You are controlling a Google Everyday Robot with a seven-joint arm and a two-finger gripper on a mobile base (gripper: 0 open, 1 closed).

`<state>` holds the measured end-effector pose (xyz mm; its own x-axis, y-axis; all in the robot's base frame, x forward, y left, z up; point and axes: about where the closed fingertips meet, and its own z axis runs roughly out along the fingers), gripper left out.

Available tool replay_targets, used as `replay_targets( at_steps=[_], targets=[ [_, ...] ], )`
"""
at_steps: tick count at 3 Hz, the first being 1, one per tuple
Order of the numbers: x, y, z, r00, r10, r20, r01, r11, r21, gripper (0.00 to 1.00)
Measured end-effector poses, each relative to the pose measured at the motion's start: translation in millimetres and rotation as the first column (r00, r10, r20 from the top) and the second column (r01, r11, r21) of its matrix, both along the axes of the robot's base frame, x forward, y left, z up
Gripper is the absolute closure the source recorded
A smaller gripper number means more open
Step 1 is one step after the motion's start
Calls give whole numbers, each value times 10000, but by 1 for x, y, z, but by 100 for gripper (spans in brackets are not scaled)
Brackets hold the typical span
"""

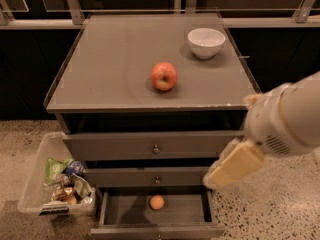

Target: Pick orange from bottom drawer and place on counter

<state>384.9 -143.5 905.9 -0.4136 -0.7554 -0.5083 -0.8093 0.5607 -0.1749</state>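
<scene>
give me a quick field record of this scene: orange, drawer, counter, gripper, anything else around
orange: lies near the middle of the bottom drawer
bottom drawer: pulled open, holds only the orange
counter: carries a red apple and a white bowl
gripper: above and right of the orange, over the bottom drawer's right end, not touching the fruit
bin: on the floor left of the bottom drawer, holds packets
task state: orange not yet picked
</scene>
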Motion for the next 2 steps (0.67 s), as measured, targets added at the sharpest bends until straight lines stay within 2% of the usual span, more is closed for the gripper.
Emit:
replay_targets(
  at_steps=[1,2],
  targets=[
    [-12,20,-85,9926,-300,-1179,399,9958,825,0],
    [-24,18,-109,9870,-343,-1568,462,9963,726,0]
  ],
)
